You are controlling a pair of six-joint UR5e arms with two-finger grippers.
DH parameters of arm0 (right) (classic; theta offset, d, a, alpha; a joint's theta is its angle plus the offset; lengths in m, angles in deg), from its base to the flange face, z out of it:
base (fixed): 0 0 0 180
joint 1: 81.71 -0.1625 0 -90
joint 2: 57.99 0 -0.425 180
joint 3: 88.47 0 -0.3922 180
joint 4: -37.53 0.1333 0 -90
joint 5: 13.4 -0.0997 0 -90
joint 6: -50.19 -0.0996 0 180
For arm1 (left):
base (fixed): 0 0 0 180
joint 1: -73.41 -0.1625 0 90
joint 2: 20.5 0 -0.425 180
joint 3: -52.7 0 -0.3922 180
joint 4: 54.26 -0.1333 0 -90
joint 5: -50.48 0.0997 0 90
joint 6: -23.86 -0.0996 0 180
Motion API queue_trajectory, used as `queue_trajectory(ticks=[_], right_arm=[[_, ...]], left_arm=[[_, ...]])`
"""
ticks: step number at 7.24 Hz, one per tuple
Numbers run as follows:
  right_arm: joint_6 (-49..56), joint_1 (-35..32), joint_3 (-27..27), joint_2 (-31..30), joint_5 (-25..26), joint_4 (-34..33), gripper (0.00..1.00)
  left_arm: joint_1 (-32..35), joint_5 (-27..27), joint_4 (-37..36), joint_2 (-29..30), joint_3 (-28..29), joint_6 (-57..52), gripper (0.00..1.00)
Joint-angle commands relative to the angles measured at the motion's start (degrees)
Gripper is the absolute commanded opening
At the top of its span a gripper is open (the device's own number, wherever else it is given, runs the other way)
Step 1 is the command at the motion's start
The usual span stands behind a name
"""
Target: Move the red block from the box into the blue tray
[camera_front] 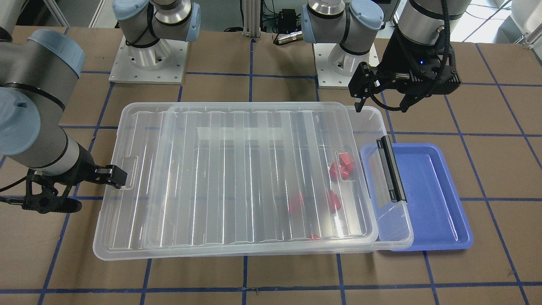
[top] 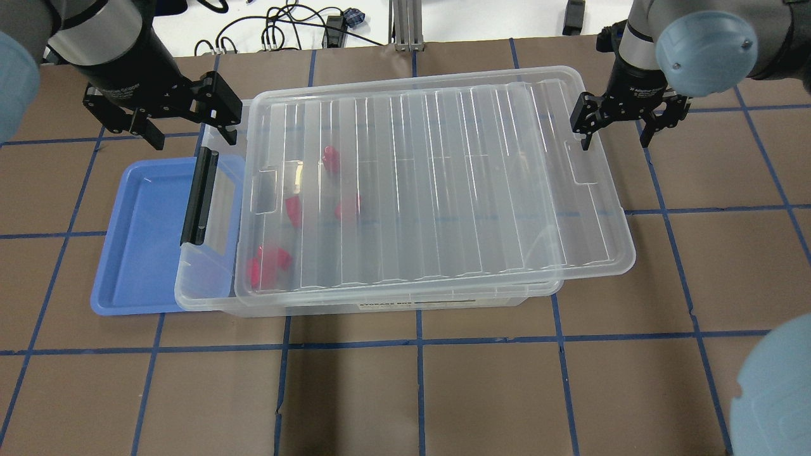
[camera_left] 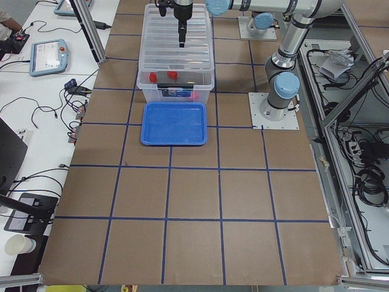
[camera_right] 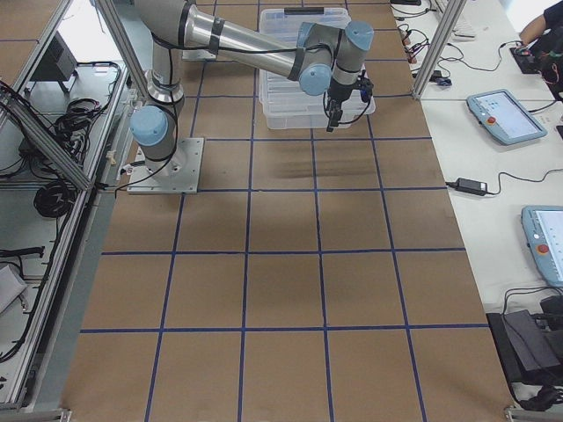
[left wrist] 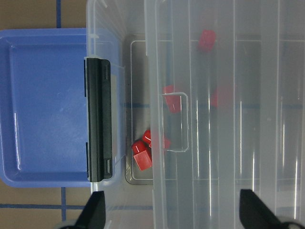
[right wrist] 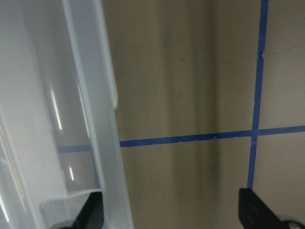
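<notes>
- The clear box [top: 393,303] sits on the brown table [top: 481,392], with its left end overlapping the near edge of the blue tray [top: 142,253].
- The ribbed lid [top: 456,190] lies flat on the box but is shifted toward the robot's right. This leaves a strip uncovered at the left end.
- The black latch [top: 197,196] on that end's flap hangs over the tray.
- All the red blocks [camera_front: 342,166] in sight are on the box floor, toward the left end.
- A small cluster of blocks lies at the uncovered strip, partly under the lid's edge. The others are scattered under the lid.
- The left gripper [top: 190,130] hovers over the box's left end with its fingers spread wide and nothing between them.
- The right gripper [top: 616,130] is at the lid's right end with its fingers also spread. The lid's rim passes just inside one finger and is not clamped.
</notes>
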Motion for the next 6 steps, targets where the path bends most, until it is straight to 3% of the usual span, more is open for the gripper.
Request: queue_trajectory(ticks=[1,6], right_arm=[[0.0,0.0,0.2,-0.4,0.9,0.2,1.00],[0.1,0.2,0.1,-0.6,2.5,0.2,1.00]], left_arm=[[0.0,0.1,0.0,0.0,0.0,-0.1,1.00],[0.0,0.1,0.0,-0.2,-0.3,-0.1,1.00]])
